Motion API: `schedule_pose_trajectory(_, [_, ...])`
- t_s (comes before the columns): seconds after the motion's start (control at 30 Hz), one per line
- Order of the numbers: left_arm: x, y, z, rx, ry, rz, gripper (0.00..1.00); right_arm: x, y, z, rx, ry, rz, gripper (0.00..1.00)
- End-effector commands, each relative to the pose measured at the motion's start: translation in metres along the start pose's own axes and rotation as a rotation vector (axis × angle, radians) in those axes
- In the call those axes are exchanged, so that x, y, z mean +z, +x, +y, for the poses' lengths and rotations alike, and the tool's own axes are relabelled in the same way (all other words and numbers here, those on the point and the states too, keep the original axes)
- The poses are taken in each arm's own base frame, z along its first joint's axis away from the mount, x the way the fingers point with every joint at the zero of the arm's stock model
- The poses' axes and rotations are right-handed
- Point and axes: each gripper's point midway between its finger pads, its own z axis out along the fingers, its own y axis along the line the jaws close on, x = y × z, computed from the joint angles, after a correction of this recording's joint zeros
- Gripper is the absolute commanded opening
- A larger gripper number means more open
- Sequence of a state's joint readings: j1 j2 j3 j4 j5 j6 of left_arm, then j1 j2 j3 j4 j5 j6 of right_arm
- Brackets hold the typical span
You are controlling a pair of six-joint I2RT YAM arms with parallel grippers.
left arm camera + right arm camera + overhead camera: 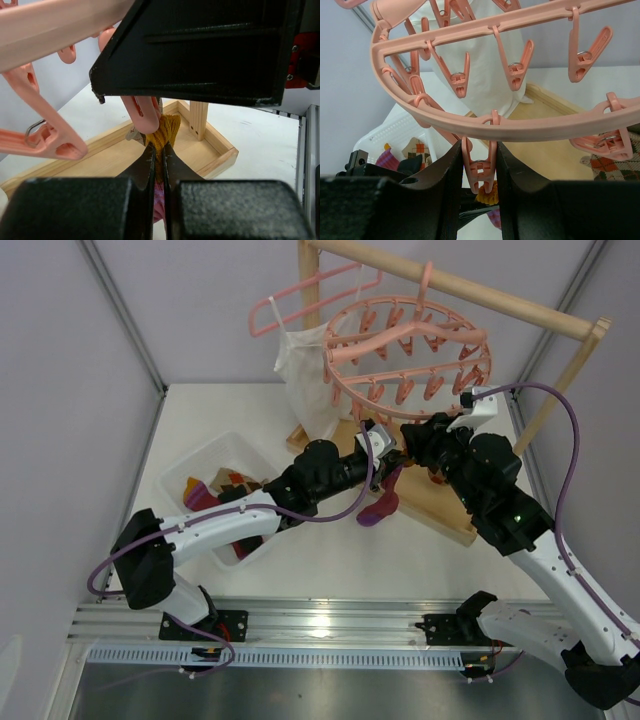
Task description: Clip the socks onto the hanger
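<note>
As left tool [159,152] pinches sock [168,127], hanger rim [50,20] overhangs.

At the left wrist, a black housing [200,45], probably the right arm's, is blocking 12 o'clock; the hanger [50,20] is running off at 10 o'clock, and the left gripper [158,152] is covering most of a sock [166,131]. At the right wrist, an argyle sock [615,167] is running off at 4 o'clock, and the right gripper [479,146] is hiding the sides of a clip [480,175].
</note>
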State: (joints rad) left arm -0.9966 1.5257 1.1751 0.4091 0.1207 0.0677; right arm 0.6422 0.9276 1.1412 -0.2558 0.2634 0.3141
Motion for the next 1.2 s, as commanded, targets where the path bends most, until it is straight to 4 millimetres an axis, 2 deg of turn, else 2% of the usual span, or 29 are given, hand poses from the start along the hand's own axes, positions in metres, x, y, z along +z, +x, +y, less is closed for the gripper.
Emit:
schedule_pose_trajectory(0.0, [0.007, -0.035, -0.006, 0.002, 0.026, -0.094, 0.01, -0.001, -0.010, 0.008, 0.011, -0.030, -0.021, 0.00])
schedule_pose_trajectory(0.47, [0.002, -0.040, 0.006, 0.031, -0.036, -0.100, 0.01, -0.002, -0.008, 0.002, -0.016, -0.002, -0.008, 0.00])
schedule_pose_trajectory(0.83, [0.001, -0.052, 0.013, 0.047, -0.072, -0.127, 0.01, 0.000, -0.005, 0.004, -0.001, 0.000, 0.009, 0.00])
schedule_pose_trajectory(1.1, [0.007, -0.060, 0.003, 0.018, -0.023, -0.148, 0.01, 0.004, -0.003, 0.010, 0.049, -0.020, 0.015, 0.00])
schedule_pose_trajectory(1.17, [0.009, -0.056, 0.001, 0.019, -0.017, -0.139, 0.01, 0.004, -0.002, 0.012, 0.055, -0.031, 0.018, 0.00])
